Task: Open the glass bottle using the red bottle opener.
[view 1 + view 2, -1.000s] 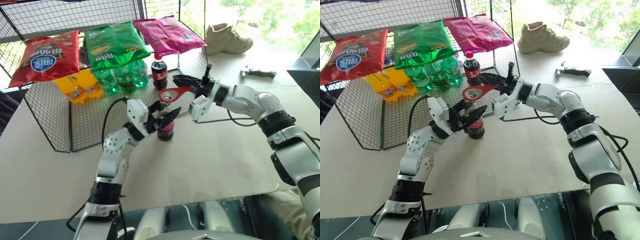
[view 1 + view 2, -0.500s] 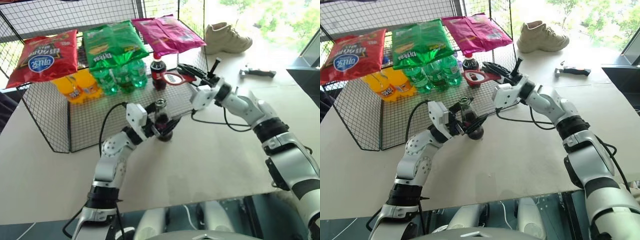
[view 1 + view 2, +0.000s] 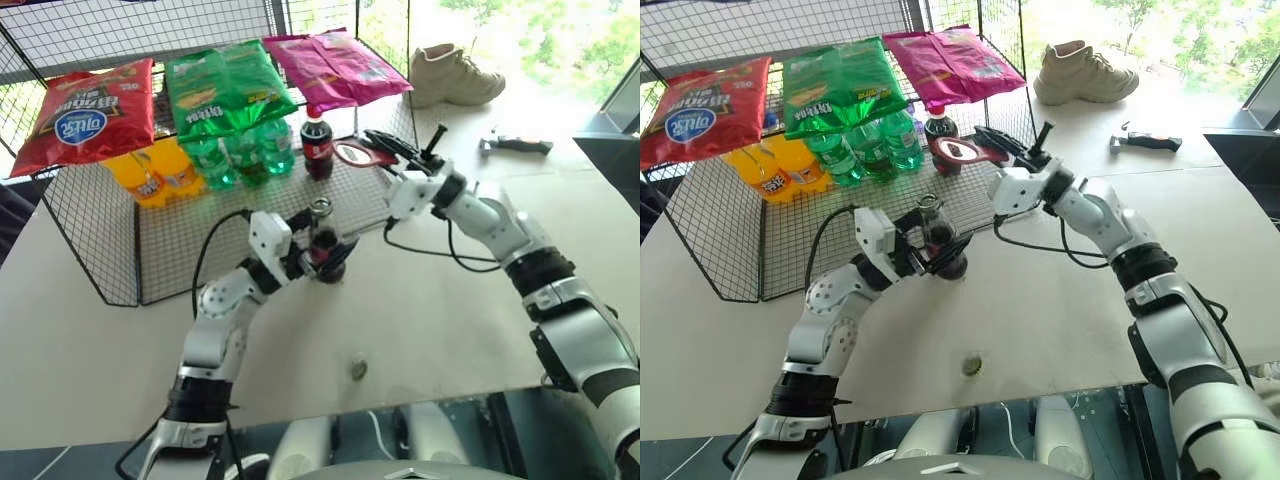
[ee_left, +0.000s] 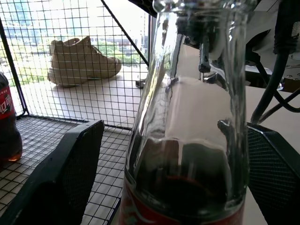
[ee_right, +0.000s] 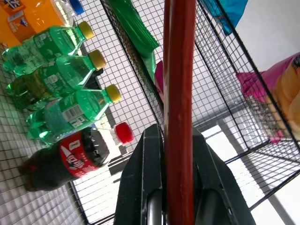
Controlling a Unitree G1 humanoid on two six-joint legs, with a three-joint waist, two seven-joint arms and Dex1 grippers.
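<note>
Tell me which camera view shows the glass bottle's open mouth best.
The left eye view: the glass bottle stands whole on the table, its uncapped mouth clear between the left gripper's open fingers. The right eye view shows much the same. The left wrist view has its neck and shoulder close up, the rim cut off.

Little can be read. The red snack bag point(image 3: 88, 112), on the wire rack's point(image 3: 150, 250) top at its left end, carries a blue round logo with white lettering too small to make out. The green bag point(image 3: 228, 88) beside it bears white lettering, also illegible.
</note>
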